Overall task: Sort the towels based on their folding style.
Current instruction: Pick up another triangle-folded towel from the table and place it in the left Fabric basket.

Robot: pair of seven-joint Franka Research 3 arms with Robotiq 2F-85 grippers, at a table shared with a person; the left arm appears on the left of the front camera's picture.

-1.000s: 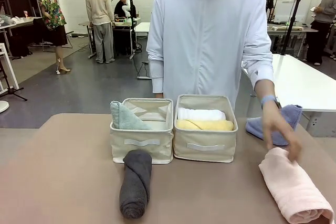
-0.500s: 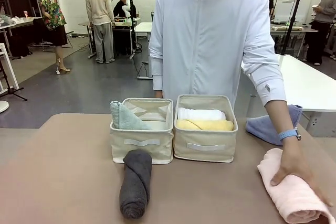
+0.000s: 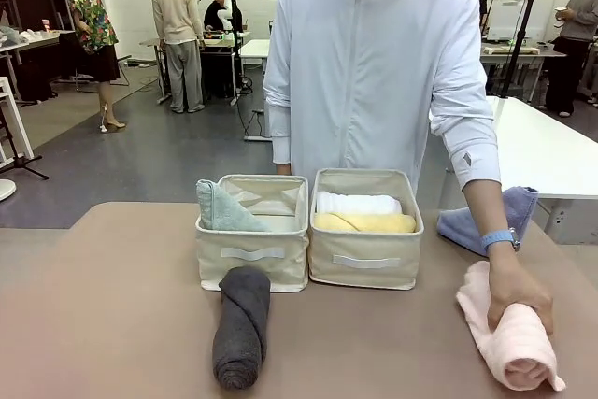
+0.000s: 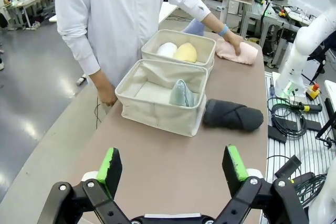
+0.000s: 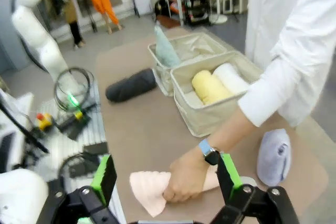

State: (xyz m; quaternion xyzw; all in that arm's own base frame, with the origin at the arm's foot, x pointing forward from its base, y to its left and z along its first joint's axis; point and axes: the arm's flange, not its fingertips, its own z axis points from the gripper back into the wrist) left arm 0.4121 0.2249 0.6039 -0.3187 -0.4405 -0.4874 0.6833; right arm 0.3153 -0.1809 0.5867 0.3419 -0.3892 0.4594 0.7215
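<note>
Also, person's free hand (image 4: 108,96) beside bin (image 4: 157,116)

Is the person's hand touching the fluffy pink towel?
Touching. In the front view the person's hand rests on the pink terry towel and is closed around it. The right wrist view shows the same grasp.

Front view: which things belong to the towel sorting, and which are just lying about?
Job: white towel, yellow towel, green-grey towel, dark grey towel, pink towel under the person's hand, blue towel, left bin, right bin.
Lying about: floor cables, white table behind.
</note>
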